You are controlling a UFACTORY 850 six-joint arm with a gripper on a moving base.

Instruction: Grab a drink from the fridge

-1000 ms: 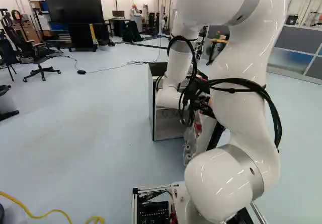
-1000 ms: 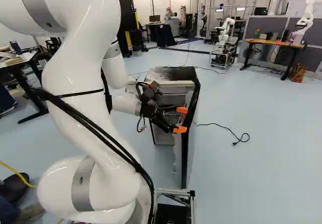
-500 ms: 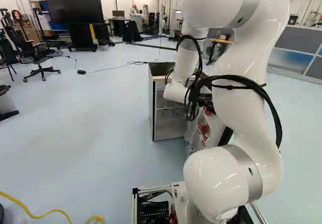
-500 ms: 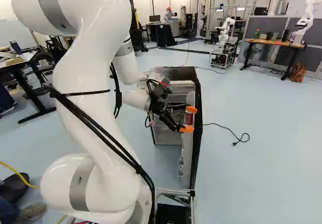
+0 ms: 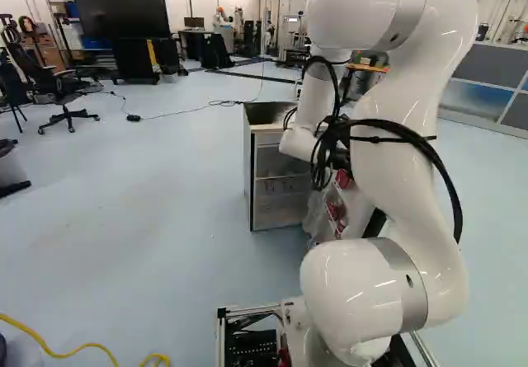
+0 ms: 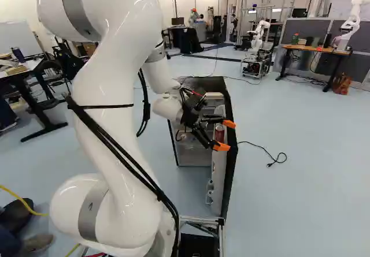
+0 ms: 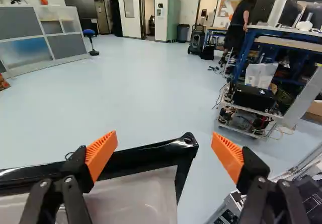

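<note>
In the right base view the gripper stands open over the swung-out door of the small fridge. A red can in the door's upper part shows between its fingers there; I see no grip on it. Seen from the wrist, the gripper has the black door edge and its corner below and between its spread orange pads, with the pale inner side of the door near one finger. Red drinks show in the door in the left base view, partly behind the arm.
My moving base's frame stands close to the door's near end. A black cable lies on the floor beside the fridge. Another robot stands by a wooden-topped table. Yellow cable lies near the base.
The arm and open gripper have moved rightward in both base views. The fridge door has swung wider, uncovering more of the inside. The base has stayed put.
</note>
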